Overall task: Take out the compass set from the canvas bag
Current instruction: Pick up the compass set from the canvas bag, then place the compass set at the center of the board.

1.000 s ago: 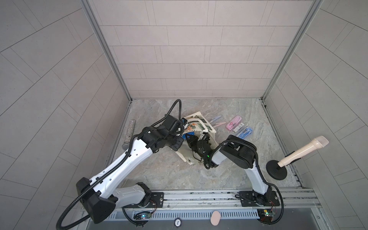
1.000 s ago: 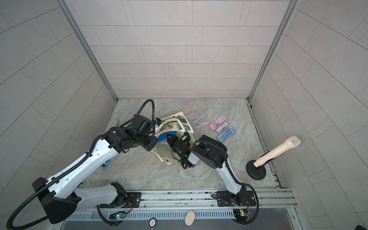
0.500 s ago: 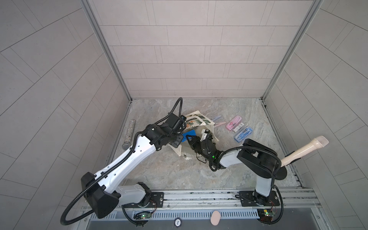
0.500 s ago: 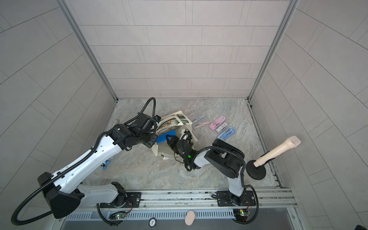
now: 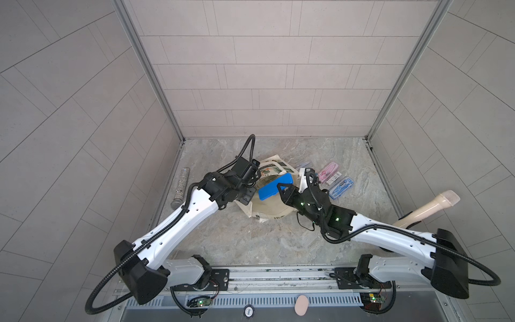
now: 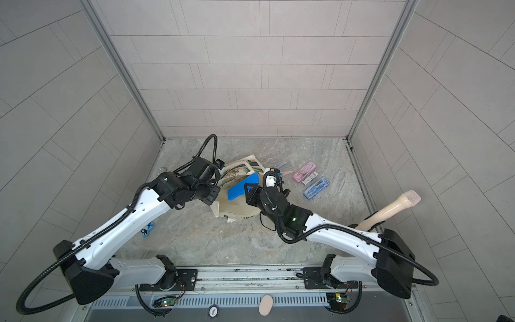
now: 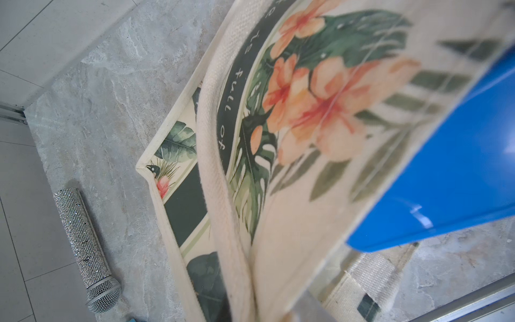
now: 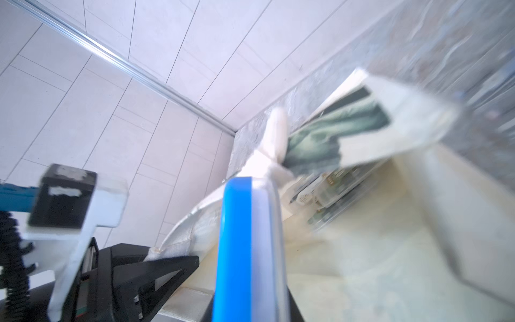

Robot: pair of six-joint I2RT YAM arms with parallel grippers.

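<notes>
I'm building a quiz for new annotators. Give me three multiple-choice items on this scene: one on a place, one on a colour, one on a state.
1. The glittery silver microphone lies: A) against the back wall B) on the table, on the left arm's side C) upright on a stand.
2. The case in the right pincer is: A) pink B) green C) blue.
3. The left pincer is: A) wide open over the table B) shut on the canvas bag C) holding a microphone.
Key: 1 B, it lies flat there in a top view; 2 C, the right wrist view shows its blue edge in the grip; 3 B, bag fabric runs into its grip in the left wrist view.
</notes>
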